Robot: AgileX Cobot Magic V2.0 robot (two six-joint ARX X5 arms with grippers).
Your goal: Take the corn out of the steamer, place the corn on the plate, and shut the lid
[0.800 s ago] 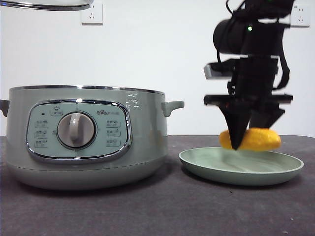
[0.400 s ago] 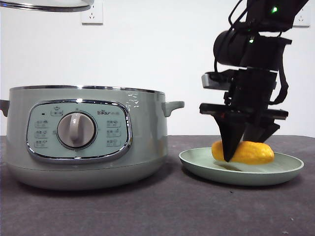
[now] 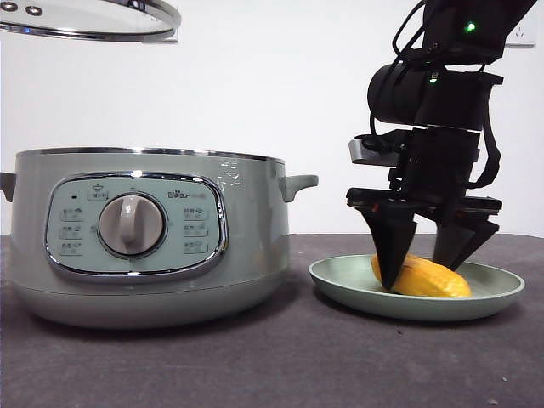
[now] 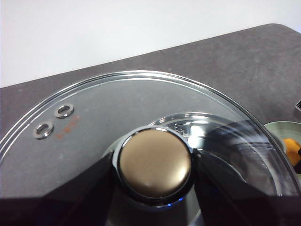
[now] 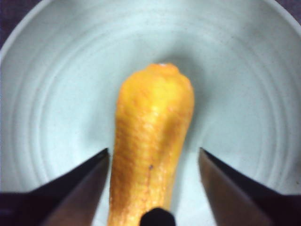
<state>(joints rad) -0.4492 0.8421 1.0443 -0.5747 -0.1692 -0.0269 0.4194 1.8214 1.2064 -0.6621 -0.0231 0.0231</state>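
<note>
The stubby yellow-orange corn cob [image 3: 423, 278] lies on its side in the shallow pale green plate [image 3: 497, 297], which sits on the dark grey table [image 3: 280, 365] just to the side of the big sage-green steamer pot [image 3: 149, 238]. The right gripper [image 3: 423, 270] hangs low over the plate with its two black jaws spread apart, one on each side of the cob; from its own wrist camera there is a clear strip of plate showing between each jaw and the corn [image 5: 153, 146], so it has let go. The plate [image 5: 47, 94] fills that view, the cob's tapered end pointing away from the wrist. The steamer stands open, its chrome rim bare at the top, dial and control panel facing me. High above it, at the upper corner of the front view, the round glass lid [image 3: 89, 19] with its steel rim is held in the air. The left gripper [image 4: 154, 165] has its jaws clamped on either side of the lid's knob [image 4: 154, 162].
</note>
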